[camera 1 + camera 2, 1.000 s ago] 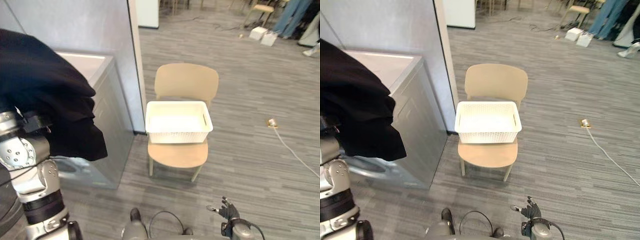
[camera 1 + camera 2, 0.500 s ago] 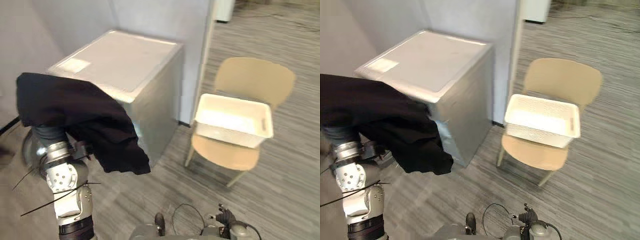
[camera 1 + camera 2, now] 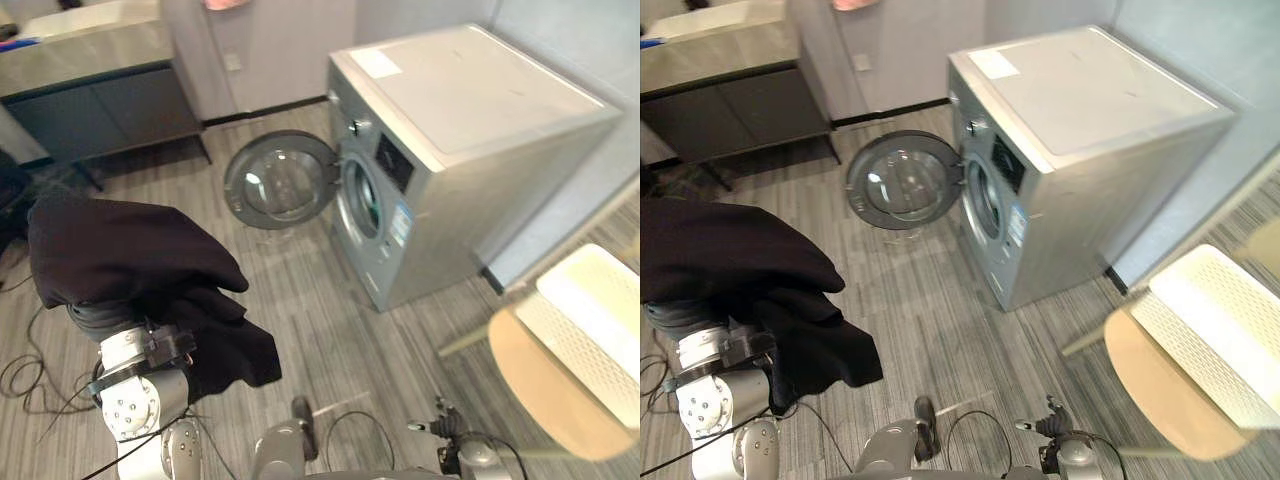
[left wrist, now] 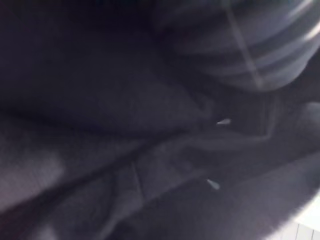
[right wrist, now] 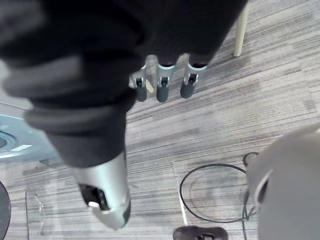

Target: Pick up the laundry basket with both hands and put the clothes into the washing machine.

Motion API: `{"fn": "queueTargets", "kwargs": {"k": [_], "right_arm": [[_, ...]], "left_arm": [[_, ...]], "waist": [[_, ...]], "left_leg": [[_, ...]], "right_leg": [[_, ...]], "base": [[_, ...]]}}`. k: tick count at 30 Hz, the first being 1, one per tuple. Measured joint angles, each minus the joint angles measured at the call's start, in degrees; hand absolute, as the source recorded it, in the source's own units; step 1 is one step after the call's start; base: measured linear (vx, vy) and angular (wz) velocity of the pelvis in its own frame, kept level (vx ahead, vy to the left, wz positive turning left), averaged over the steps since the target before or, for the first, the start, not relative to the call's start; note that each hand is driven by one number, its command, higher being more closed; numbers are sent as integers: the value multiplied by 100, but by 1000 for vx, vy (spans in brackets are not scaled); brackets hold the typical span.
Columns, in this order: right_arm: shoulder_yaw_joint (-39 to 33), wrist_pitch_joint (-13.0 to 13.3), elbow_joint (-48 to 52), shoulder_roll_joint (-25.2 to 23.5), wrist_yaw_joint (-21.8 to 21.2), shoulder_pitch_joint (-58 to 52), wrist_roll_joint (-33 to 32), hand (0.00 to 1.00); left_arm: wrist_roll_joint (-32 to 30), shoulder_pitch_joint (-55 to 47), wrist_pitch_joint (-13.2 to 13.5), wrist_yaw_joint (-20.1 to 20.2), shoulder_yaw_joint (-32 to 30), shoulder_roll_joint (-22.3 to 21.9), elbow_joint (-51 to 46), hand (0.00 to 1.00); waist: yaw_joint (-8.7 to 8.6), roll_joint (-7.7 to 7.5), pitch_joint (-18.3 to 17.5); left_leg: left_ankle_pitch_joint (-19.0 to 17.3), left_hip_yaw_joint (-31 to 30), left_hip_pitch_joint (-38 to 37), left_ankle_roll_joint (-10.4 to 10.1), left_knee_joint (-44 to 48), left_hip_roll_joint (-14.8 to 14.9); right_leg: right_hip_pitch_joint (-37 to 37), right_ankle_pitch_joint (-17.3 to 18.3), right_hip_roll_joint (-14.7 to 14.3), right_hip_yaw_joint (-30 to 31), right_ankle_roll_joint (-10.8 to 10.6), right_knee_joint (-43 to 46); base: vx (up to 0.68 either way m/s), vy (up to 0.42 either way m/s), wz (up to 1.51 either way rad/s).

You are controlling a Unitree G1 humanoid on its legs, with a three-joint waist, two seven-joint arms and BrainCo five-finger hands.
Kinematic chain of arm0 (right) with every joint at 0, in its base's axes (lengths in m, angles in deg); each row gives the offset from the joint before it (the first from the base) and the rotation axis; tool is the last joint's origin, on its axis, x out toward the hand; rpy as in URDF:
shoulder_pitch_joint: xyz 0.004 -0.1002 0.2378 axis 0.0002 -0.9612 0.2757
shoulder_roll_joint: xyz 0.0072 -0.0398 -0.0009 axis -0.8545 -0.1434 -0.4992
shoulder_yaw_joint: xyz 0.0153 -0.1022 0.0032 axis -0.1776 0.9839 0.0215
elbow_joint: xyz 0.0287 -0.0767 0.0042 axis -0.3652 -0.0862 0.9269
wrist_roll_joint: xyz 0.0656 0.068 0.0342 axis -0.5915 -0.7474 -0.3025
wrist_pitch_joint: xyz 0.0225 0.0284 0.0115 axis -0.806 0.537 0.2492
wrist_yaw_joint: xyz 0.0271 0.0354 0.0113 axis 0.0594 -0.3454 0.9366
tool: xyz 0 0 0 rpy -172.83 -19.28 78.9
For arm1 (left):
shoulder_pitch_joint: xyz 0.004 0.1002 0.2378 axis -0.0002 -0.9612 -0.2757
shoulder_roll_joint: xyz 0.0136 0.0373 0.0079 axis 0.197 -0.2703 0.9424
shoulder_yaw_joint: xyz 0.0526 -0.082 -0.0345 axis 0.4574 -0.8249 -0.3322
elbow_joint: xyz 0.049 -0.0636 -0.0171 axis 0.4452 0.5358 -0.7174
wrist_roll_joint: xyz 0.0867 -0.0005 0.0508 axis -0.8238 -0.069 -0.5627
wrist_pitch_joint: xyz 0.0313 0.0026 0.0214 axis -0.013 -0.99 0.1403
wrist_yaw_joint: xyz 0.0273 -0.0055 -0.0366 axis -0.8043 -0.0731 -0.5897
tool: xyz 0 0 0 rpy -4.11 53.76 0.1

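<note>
A bundle of black clothes lies draped over my raised left arm at the lower left. It covers my left hand, and dark cloth wraps close round it. The silver washing machine stands ahead to the right, its round door swung open to the left and the drum opening facing me. The white laundry basket sits on a tan chair at the right edge. My right hand hangs low, its fingers relaxed and holding nothing.
A dark cabinet with a grey top stands against the wall at the upper left. Grey plank floor stretches between me and the washing machine's door. The chair's leg reaches toward the machine's right side.
The whole picture has swung left, so the camera moved: the washing machine's front and open door now show, and the chair and basket sit at the right edge. The black clothes stay on my left arm.
</note>
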State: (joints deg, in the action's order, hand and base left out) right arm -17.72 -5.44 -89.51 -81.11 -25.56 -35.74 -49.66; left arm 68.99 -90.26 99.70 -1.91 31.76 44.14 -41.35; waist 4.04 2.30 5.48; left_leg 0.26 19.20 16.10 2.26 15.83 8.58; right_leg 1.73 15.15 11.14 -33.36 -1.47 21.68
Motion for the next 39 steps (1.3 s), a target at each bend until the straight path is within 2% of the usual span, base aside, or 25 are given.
{"fn": "queueTargets", "kwargs": {"k": [3, 5, 6, 10, 11, 12, 13, 15, 16, 17, 18, 20, 21, 24, 26, 27, 28, 29, 30, 32, 34, 36, 37, 38, 39], "right_arm": [[-284, 62, -288, -127, -13, 19, -14, 0], [-390, 50, -522, -201, -14, 13, -58, 0], [-400, 39, -574, -192, -13, -7, -64, 0], [-828, 48, -564, -220, 86, 13, -291, 0], [-966, 40, -545, -221, 97, -33, -401, 0], [-1001, 45, -497, -255, 80, -37, -564, 0], [-1004, 57, -386, -255, 86, -31, -571, 0], [-1009, 127, -330, -273, 93, -38, -680, 0], [-1015, 157, -281, -331, 94, -50, -691, 0], [-1044, 206, -103, -354, 78, -160, -768, 0], [-1122, 202, -90, -343, 96, -203, -772, 0], [-1197, 164, -84, -338, 87, -302, -855, 0], [-1257, 174, -86, -339, 86, -380, -936, 0], [-1396, 165, -44, -325, 71, -514, -943, 0], [-1468, 139, -20, -392, 80, -661, -954, 0], [-1326, 141, 159, -391, 86, -891, -987, 0], [-1199, 147, 335, -401, 87, -1016, -1010, 0], [-1108, 148, 472, -275, 65, -1103, -1002, 0], [-1093, 151, 511, -138, 76, -1086, -1008, 0], [-980, 160, 524, -193, 77, -1006, -1002, 0], [-815, 152, 464, -328, 77, -783, -994, 0], [-516, 159, 462, -406, 77, -557, -991, 0], [-370, 180, 408, -407, 74, -509, -987, 0], [-336, 184, 395, -394, 72, -464, -981, 0], [-280, 198, 405, -383, 55, -431, -937, 0]], "left_arm": [[111, -5, -9, 6, 52, -20, 207, 100], [173, 75, -18, 17, 284, -3, 454, 100], [204, 83, -20, 22, 407, -7, 505, 100], [335, 76, -149, 76, 731, -34, 745, 100], [335, 79, -230, 110, 858, -45, 761, 100], [332, 85, -247, 127, 937, -7, 762, 100], [328, 116, -250, 124, 1064, 90, 790, 100], [328, 314, -230, 125, 1245, 202, 1103, 100], [329, 394, -233, 128, 1287, 244, 1219, 100], [342, 625, -209, 127, 1508, 337, 1368, 100], [351, 862, -212, 138, 1717, 343, 1666, 100], [359, 915, -233, 140, 1856, 313, 1895, 100], [359, 934, -236, 142, 1893, 324, 1970, 100], [337, 1019, -262, 150, 1914, 308, 2083, 100], [331, 989, -375, 231, 1880, 191, 2085, 100], [330, 922, -384, 262, 1800, 89, 1957, 100], [331, 848, -383, 267, 1749, 77, 1801, 100], [334, 656, -315, 286, 1734, -34, 1716, 100], [332, 448, -323, 284, 1734, -35, 1689, 100], [333, 374, -368, 276, 1713, 12, 1713, 100], [333, 400, -371, 278, 1593, 53, 1785, 100], [330, 393, -407, 277, 1460, 57, 1844, 100], [326, 374, -405, 280, 1468, 58, 1844, 100], [324, 374, -389, 279, 1463, 56, 1842, 100], [324, 360, -380, 276, 1470, -7, 1847, 100]], "waist": [[-6, -87, -45], [-47, -93, -33], [-59, -51, -25], [-189, -58, 14], [-313, -83, 74], [-356, -81, 147], [-413, -103, 171], [-562, -9, 215], [-647, -139, 188], [-707, -91, 240], [-709, -220, 310], [-721, -153, 272], [-733, -94, 213], [-754, 3, 91], [-857, 53, 133], [-814, 14, 113], [-769, -63, 68], [-690, 220, 11], [-575, 397, -92], [-492, 304, -119], [-420, 36, -85], [-354, -211, 47], [-289, -256, 37], [-261, -226, 30], [-268, 41, -39]], "left_leg": [[5, -85, 5, 108, -529, -482], [-379, 1005, -81, 155, -314, -220], [-222, 1144, -78, 261, -219, -168], [-648, 727, -76, 491, 76, -666], [-888, 596, -301, 579, 174, -895], [-988, 478, -521, 609, 161, -986], [-979, 376, -730, 578, -13, -1051], [-974, 144, -1277, 326, -868, -1204], [-1040, 174, -1335, 317, -750, -1222], [-1205, -7, -1249, 275, -184, -912], [-1263, -74, -1421, 298, -229, -1128], [-1278, -100, -1571, 317, -440, -1165], [-1280, -76, -1724, 314, -719, -1197], [-1371, 12, -2170, 198, -996, -1158], [-1574, 387, -1836, -104, 887, -677], [-1417, 712, -1448, 113, 2636, -219], [-1171, 861, -1262, 372, 3441, -22], [-1081, 798, -918, 633, 4783, 651], [-1257, 472, -538, 696, 5488, 977], [-1353, 66, -133, 621, 5657, 1015], [-1661, -437, 290, 232, 4981, 926], [-1737, -1324, 360, 39, 3380, 280], [-1590, -2213, 340, -202, 2202, -204], [-1453, -2646, 302, -417, 1662, -348], [-996, -3338, 233, -670, 730, -311]], "right_leg": [[247, -95, 183, -548, -205, -291], [537, -346, 221, -972, -518, -657], [638, -350, 226, -1098, -540, -672], [865, -337, 709, -1200, -556, -132], [566, -458, 1340, -829, -81, 1350], [104, -515, 1535, -73, 552, 2426], [-494, -326, 1266, 747, 386, 3208], [-1149, -49, 459, 1228, 150, 3272], [-1296, 2, 385, 1250, 180, 3062], [-1634, 69, 246, 1225, 55, 2711], [-1811, 106, 291, 1313, -17, 2052], [-1983, -87, 123, 1084, -13, 912], [-2093, -395, 46, 588, 39, 178], [-2061, -676, -242, -380, 342, -134], [-1355, -710, -847, -718, 802, -466], [-851, -878, -1365, -719, 1093, -930], [-591, -939, -1551, -588, 1299, -1231], [-210, -626, -2028, -179, 1629, -1525], [-32, -507, -2196, 275, 1674, -1476], [105, -496, -2160, 734, 1681, -1476], [234, -585, -1929, 1545, 1538, -1408], [401, -593, -1646, 2454, 1403, -1385], [382, -586, -1510, 2947, 1179, -1312], [364, -531, -1482, 3139, 1023, -1261], [281, -375, -1590, 3523, 744, -1084]], "base": [[52, 138, 75], [142, 124, 117], [201, 107, 123], [130, 168, 74], [221, 312, 78], [229, 312, 66], [202, 248, 46], [189, 149, 67], [310, 54, 91], [346, -84, 90], [481, -84, 76], [319, -4, 20], [302, 67, -17], [443, 37, -23], [613, -20, -5], [563, -37, -40], [499, -30, -92], [453, 61, -154], [438, 108, -166], [453, 150, -161], [424, 190, -174], [403, 362, -172], [329, 388, -185], [314, 406, -207], [376, 523, -212]]}}
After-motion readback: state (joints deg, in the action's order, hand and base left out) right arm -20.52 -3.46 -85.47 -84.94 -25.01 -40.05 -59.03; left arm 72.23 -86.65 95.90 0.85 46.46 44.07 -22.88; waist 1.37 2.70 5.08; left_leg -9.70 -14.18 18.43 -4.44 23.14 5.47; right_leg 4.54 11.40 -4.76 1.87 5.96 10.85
